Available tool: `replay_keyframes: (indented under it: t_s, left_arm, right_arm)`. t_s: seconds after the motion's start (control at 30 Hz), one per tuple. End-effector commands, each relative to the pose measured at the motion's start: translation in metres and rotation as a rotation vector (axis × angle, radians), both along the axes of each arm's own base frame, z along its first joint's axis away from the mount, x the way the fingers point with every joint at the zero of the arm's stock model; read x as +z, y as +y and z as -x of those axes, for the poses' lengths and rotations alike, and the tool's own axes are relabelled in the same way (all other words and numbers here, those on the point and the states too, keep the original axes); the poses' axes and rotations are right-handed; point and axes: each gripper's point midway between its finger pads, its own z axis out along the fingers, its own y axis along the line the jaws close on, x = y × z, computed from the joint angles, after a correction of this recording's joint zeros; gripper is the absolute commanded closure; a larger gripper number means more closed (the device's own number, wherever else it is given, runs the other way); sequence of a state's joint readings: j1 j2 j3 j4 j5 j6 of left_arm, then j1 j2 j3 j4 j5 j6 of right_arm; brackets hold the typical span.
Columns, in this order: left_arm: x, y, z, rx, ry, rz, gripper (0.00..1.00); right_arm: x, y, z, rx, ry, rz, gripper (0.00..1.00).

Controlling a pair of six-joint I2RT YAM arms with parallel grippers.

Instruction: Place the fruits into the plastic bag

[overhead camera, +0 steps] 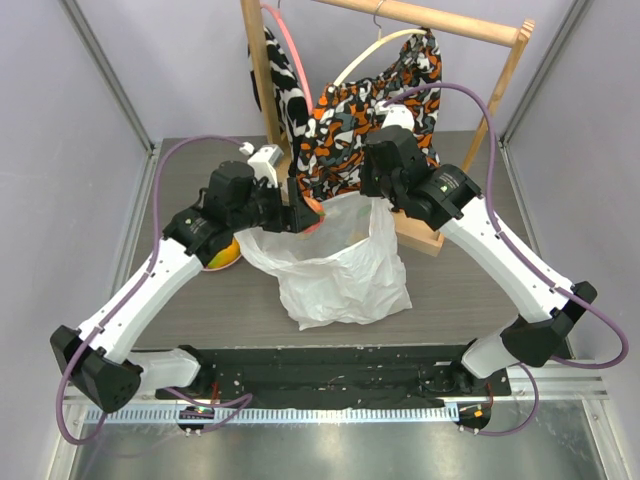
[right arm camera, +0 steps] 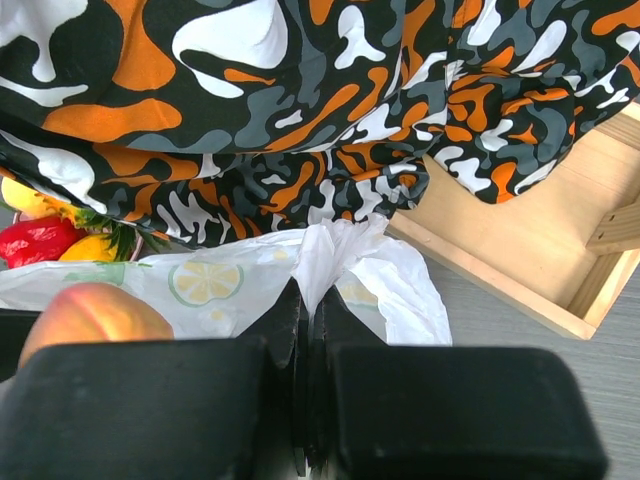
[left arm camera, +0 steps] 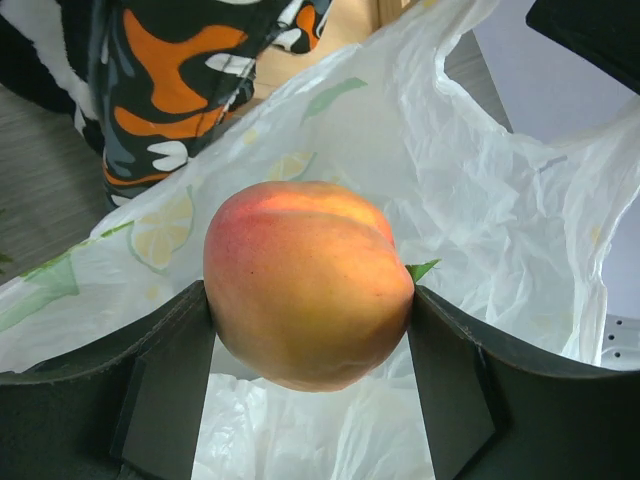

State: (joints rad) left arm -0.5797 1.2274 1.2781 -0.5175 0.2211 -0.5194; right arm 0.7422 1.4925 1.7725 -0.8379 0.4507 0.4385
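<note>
A pink-orange peach (left arm camera: 305,280) is clamped between the two fingers of my left gripper (left arm camera: 310,300), which holds it over the open mouth of the plastic bag (left arm camera: 480,200). From above, the left gripper (overhead camera: 308,215) hovers at the bag's left rim. The white bag (overhead camera: 340,275) stands on the table. My right gripper (right arm camera: 310,295) is shut on a bunched fold of the bag's upper edge (right arm camera: 335,250) and holds it up; from above that gripper (overhead camera: 378,195) is at the bag's back right rim. More fruits, a red one (right arm camera: 35,240) and a yellow one (right arm camera: 25,198), lie at the far left.
The orange-black-white patterned cloth (overhead camera: 350,115) hangs from a wooden rack (overhead camera: 262,70) right behind the bag. The rack's wooden base (right arm camera: 520,250) lies to the bag's right. A plate with fruit (overhead camera: 225,258) sits partly under my left arm.
</note>
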Motion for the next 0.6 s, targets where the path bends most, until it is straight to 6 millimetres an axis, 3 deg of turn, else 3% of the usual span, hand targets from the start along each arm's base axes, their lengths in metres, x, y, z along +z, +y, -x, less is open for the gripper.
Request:
replay_keyframes:
  t_s: [0.0, 0.43, 0.57]
  left_arm:
    - [-0.002, -0.011, 0.002, -0.038, 0.003, -0.002, 0.55]
    - [-0.041, -0.068, 0.023, -0.285, 0.133, -0.074, 0.53]
    - [-0.054, -0.072, 0.028, -0.320, 0.191, -0.089, 0.49]
  right_arm:
    - [0.016, -0.001, 0.001, 0.004, -0.045, -0.036, 0.99]
    - [0.018, -0.001, 0.002, 0.010, -0.045, -0.045, 0.99]
    - [0.018, -0.002, 0.002, 0.008, -0.046, -0.046, 0.99]
